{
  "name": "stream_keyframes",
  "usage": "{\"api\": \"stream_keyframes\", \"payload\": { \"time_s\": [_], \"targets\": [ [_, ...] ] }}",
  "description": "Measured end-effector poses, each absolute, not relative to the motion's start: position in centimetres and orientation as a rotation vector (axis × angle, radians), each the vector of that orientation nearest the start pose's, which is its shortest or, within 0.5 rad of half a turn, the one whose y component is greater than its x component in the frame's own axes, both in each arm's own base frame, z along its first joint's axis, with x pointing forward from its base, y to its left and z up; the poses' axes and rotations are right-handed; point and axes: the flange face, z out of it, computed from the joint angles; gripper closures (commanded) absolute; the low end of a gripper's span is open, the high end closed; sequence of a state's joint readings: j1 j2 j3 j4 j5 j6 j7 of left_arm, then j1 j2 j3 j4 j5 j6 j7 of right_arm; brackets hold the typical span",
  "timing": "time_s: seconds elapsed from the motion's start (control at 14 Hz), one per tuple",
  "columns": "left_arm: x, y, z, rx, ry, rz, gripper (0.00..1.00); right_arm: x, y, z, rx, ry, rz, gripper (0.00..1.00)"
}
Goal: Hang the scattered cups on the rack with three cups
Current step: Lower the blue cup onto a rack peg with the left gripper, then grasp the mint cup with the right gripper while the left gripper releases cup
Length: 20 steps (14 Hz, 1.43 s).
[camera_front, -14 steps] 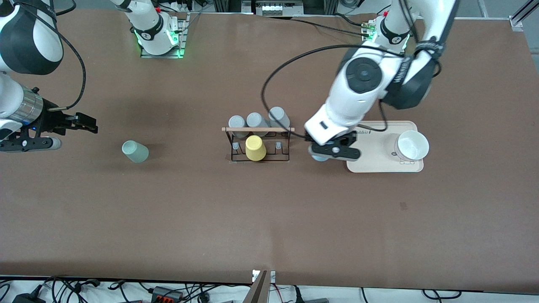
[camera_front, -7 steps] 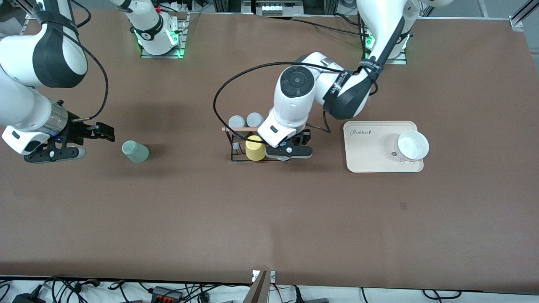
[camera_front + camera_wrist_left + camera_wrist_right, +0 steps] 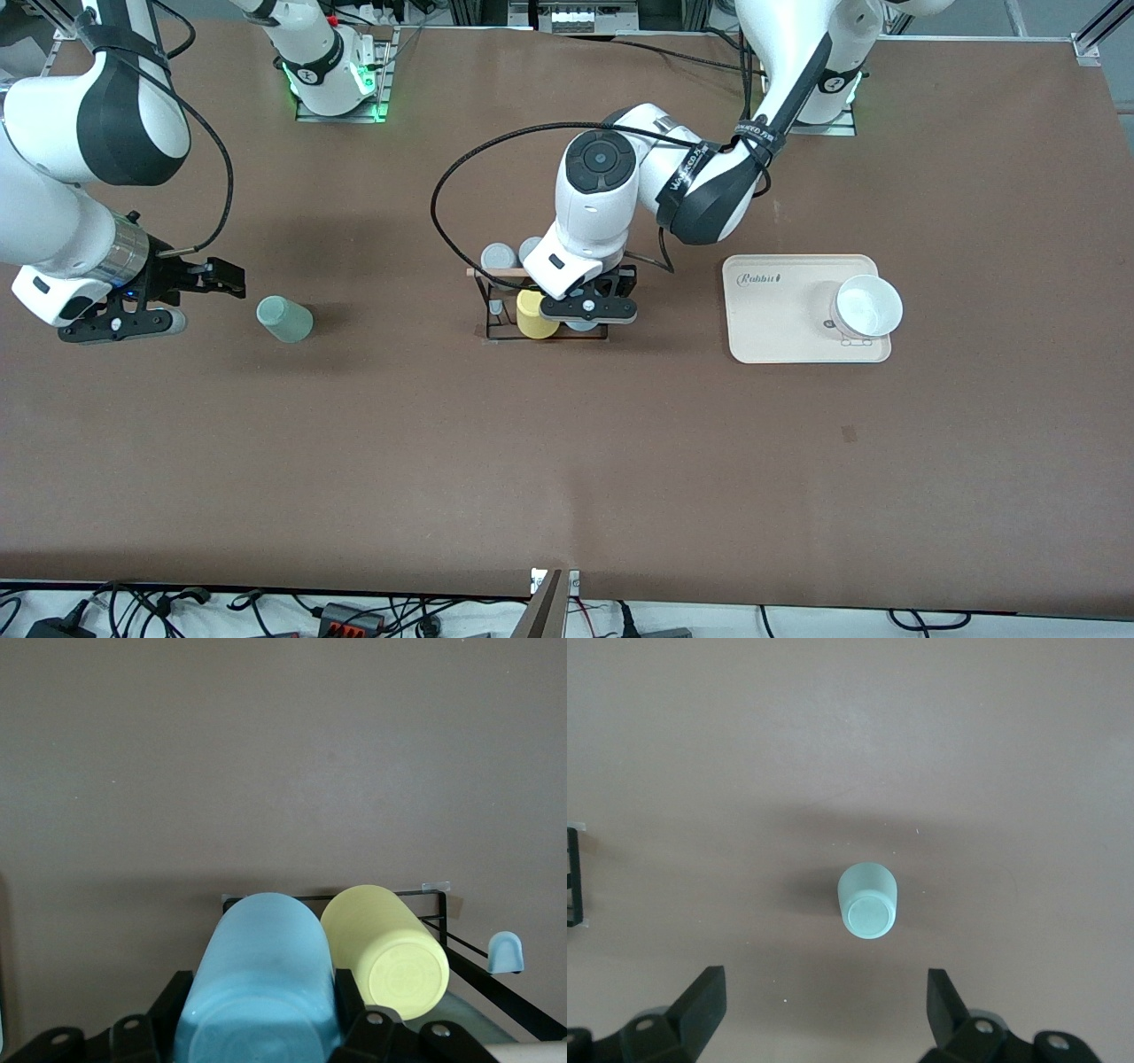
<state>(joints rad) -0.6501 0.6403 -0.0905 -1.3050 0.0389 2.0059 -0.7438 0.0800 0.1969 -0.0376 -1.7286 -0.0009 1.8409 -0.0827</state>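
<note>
The light blue cup (image 3: 261, 983) is clamped between the fingers of my left gripper (image 3: 589, 310), which holds it over the black wire rack (image 3: 485, 306). It sits beside a yellow cup (image 3: 534, 315) at the rack's end toward the left arm. In the left wrist view the yellow cup (image 3: 390, 948) lies right beside the blue one, and a blue-capped peg (image 3: 505, 952) stands free. The mint-green cup (image 3: 284, 319) stands upside down on the table. My right gripper (image 3: 197, 299) is open and empty beside it, and the cup (image 3: 868, 901) lies ahead of its spread fingers (image 3: 700, 1001).
Grey cups (image 3: 498, 257) hang on the rack's side toward the robot bases, under the wooden rod (image 3: 487, 273). A beige tray (image 3: 780, 332) with a white bowl (image 3: 868, 306) lies toward the left arm's end of the table.
My left gripper carried the blue cup from beside the tray across to the rack, next to the yellow cup. My right gripper moved closer to the mint-green cup.
</note>
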Motion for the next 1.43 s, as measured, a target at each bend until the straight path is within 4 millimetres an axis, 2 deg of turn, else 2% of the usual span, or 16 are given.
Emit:
{"api": "stream_keyframes", "payload": {
  "time_s": [0.21,0.43,1.07,1.14,1.29,1.36,1.43],
  "targets": [
    [55.3,-48.7,36.5,-3.19,-0.004,-0.04,0.62,60.7,2.4,44.8,-3.143,-0.144,0.157,0.0],
    [54.8,-49.3,34.7,-3.173,0.015,-0.01,0.62,60.4,2.5,43.7,-3.143,-0.127,0.176,0.0],
    [54.3,-49.7,30.9,-3.164,0.029,0.013,0.61,58.7,2.5,39.1,-3.139,-0.122,0.249,0.0],
    [54.3,-49.7,30.8,-3.164,0.029,0.013,0.54,58.5,2.4,38.4,-3.139,-0.118,0.247,0.0],
    [54.3,-49.7,30.8,-3.163,0.029,0.013,0.06,58.1,2.1,36.6,-3.141,-0.11,0.227,0.0],
    [54.3,-49.7,30.8,-3.163,0.029,0.013,0.0,57.8,1.9,35.6,-3.143,-0.096,0.207,0.0],
    [54.3,-49.7,30.8,-3.163,0.029,0.013,0.0,57.5,1.4,34.5,-3.145,-0.066,0.189,0.0]
  ]
}}
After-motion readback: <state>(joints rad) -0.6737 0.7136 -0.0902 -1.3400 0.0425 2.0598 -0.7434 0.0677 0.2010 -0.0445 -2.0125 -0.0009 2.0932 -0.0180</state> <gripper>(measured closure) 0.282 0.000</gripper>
